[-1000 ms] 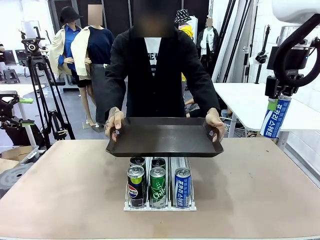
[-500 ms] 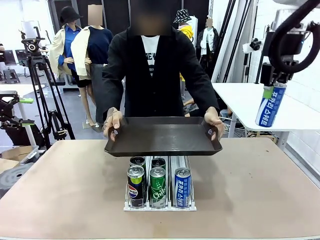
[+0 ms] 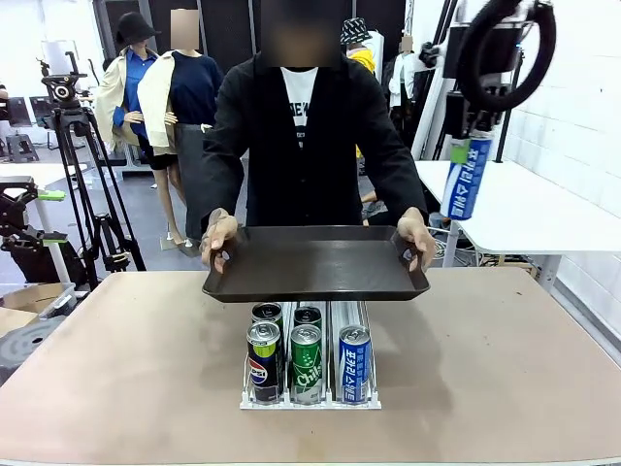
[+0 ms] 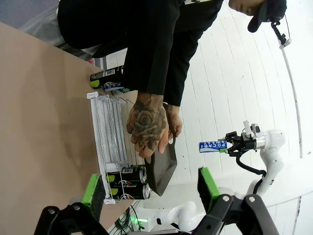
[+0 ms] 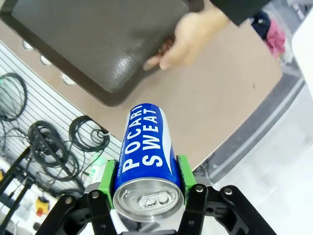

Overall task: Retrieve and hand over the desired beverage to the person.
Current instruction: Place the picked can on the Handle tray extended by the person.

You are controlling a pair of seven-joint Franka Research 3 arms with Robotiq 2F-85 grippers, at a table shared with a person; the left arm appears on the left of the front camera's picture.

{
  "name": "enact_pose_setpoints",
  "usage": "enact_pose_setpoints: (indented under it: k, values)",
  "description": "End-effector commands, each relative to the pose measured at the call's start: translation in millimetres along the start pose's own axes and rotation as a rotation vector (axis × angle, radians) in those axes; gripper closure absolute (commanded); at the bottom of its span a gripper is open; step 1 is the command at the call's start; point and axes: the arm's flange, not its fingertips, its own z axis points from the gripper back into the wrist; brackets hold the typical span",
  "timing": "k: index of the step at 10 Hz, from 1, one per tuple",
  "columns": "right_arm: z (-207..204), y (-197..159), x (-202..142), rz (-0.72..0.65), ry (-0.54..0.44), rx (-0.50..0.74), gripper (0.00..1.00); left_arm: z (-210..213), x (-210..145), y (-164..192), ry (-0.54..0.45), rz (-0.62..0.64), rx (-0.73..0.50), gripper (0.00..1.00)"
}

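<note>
The person stands at the far side of the table and holds a dark tray level in both hands, above the table. High to the tray's right, my right gripper is shut on a blue Pocari Sweat can that hangs upright below it. In the right wrist view the can sits between the green pads, with the tray and a person's hand beneath. My left gripper is open with nothing between its pads; the person's hand shows beyond it.
A white wire rack with several upright cans stands on the table under the tray's front edge. A camera tripod stands at the far left and a white table at the far right. Cables lie on the floor.
My right arm has carried the blue can left and upward, from the far right edge toward the person's side. The tray has shifted only slightly.
</note>
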Motion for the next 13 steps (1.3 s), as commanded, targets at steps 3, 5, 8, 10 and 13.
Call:
enact_pose_setpoints:
  k: [3,5,8,10,13]
  values:
    - [7.6,30.8,58.2,0.092,0.045,-0.058,0.89,0.7,-0.1,-1.3,0.0,0.001,0.0,0.0]
    - [3.3,46.4,85.2,0.148,0.055,-0.055,0.89,0.7,-0.1,-1.3,0.0,0.001,0.0,0.0]
    - [-21.5,57.1,124.8,0.213,0.072,-0.018,0.89,0.7,-0.1,-1.3,0.0,0.001,0.0,0.0]
    - [-36.5,65.4,142.6,0.251,0.059,-0.024,0.89,0.7,-0.1,-1.3,0.0,0.001,0.0,0.0]
    - [-55.5,64.0,163.5,0.281,0.044,-0.015,0.89,0.7,-0.1,-1.3,0.0,0.001,0.0,0.0]
